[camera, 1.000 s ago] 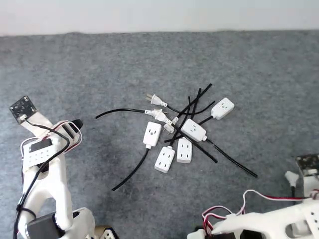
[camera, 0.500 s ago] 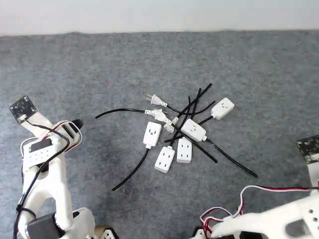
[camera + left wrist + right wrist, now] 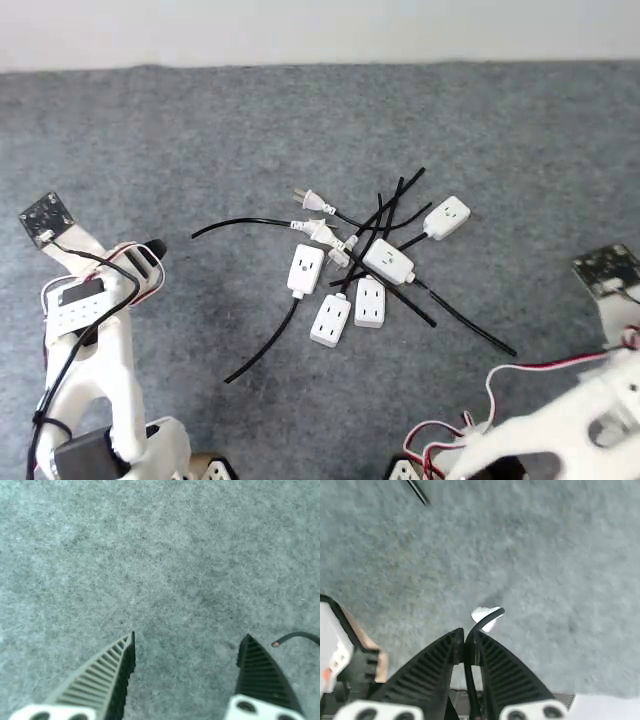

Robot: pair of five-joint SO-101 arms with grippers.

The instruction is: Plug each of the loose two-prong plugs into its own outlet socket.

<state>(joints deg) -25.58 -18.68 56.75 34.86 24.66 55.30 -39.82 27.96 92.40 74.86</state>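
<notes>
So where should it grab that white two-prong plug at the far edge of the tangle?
Probably grip the white two-prong plug by its stubby body, from above, squeezing across its sides. It lies flat, metal prongs pointing away from the pile, and its black cord trails back into the tangle.

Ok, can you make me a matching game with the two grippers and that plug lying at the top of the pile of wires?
Things:
1. left gripper
2. right gripper
3. two-prong plug

States:
A. shut on a black cord
B. lying loose on the grey mat
C. open above the grey mat

Pairs: 1-C, 2-A, 3-B.
</notes>
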